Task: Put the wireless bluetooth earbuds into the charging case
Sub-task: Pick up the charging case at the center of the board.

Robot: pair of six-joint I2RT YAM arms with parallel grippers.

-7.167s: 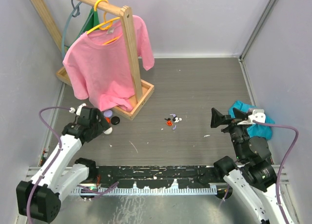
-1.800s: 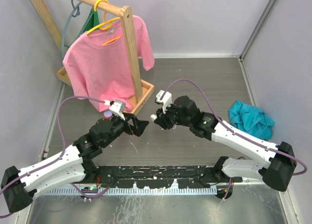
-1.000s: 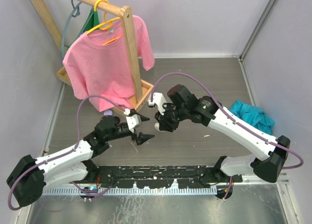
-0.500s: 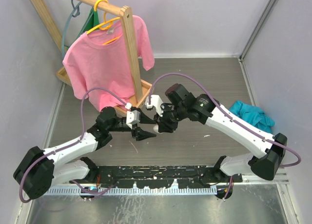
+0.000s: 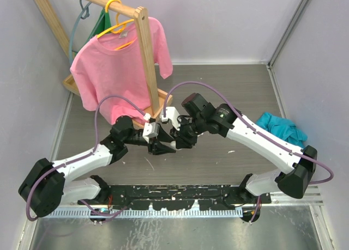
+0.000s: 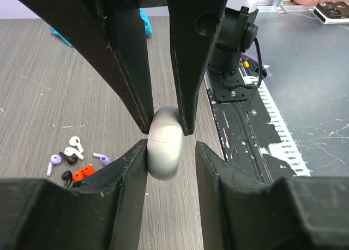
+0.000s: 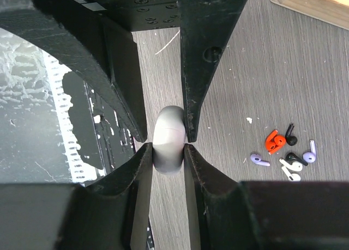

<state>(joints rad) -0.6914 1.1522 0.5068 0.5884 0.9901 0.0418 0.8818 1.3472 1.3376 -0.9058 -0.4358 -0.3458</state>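
Observation:
A rounded white-grey charging case [image 6: 165, 147] [image 7: 168, 142] hangs above the table where both arms meet. My right gripper [image 7: 167, 147] [image 5: 178, 142] is shut on it, both fingers pressed to its sides. My left gripper [image 6: 170, 146] [image 5: 163, 147] straddles the same case from the opposite side. Its left finger touches the case and a gap shows at the other finger, so it is open. The earbuds [image 6: 73, 160] [image 7: 286, 152], tiny purple, white, black and orange-red pieces, lie loose on the table beside the case. In the top view the right arm hides them.
A wooden rack with a pink shirt [image 5: 117, 70] stands at the back left, its base [image 5: 162, 104] close behind the grippers. A teal cloth [image 5: 281, 131] lies at the right. A black-and-white rail [image 5: 174, 193] runs along the near edge.
My left gripper has moved right up to the case held by the right gripper and narrowed its jaws around it. The right gripper has shifted well left and closed on the case.

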